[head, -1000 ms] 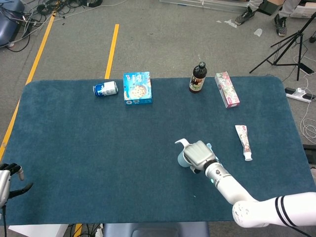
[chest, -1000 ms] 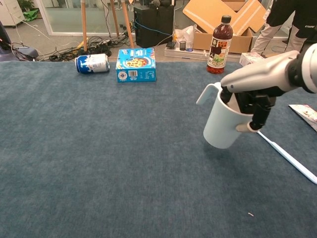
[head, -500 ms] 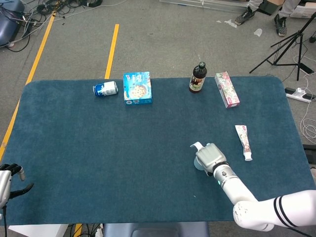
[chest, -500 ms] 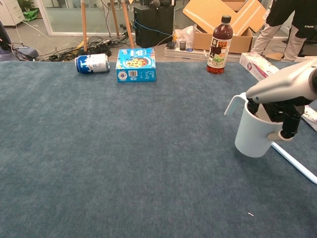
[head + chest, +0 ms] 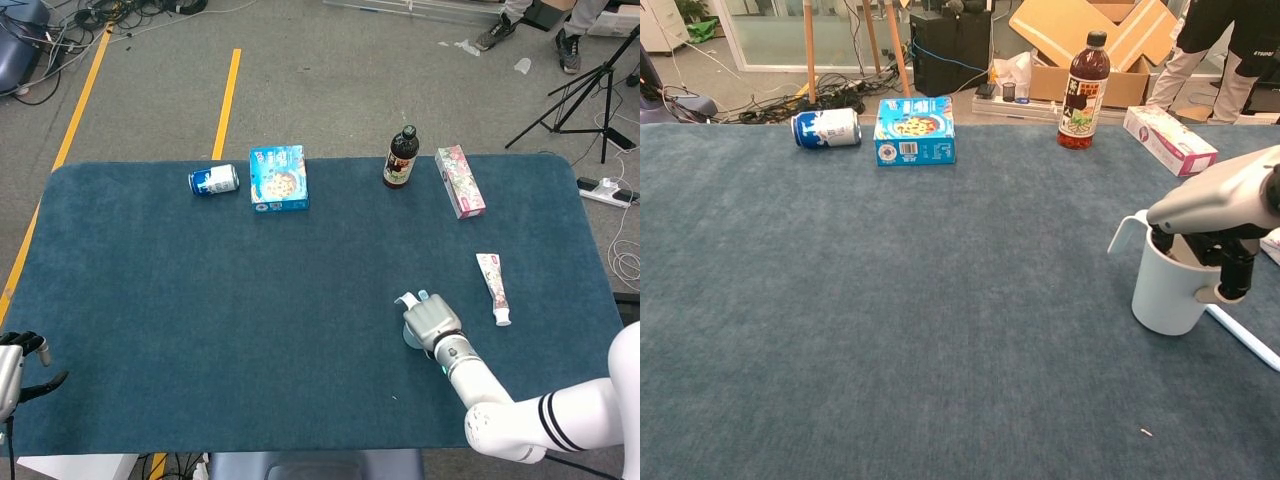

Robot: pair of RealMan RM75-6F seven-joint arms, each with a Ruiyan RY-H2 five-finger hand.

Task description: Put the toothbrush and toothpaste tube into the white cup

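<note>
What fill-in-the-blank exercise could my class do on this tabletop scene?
1. The right hand holds the white ____ by its rim.
2. The blue can lies on its ____.
3. The dark bottle stands ____ at the far edge.
4. The toothpaste tube lies on the ____, not in the cup.

Missing words: cup; side; upright; table

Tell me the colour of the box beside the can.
The box is bright blue with a food picture on top, clearest in the chest view beside the can.
</note>
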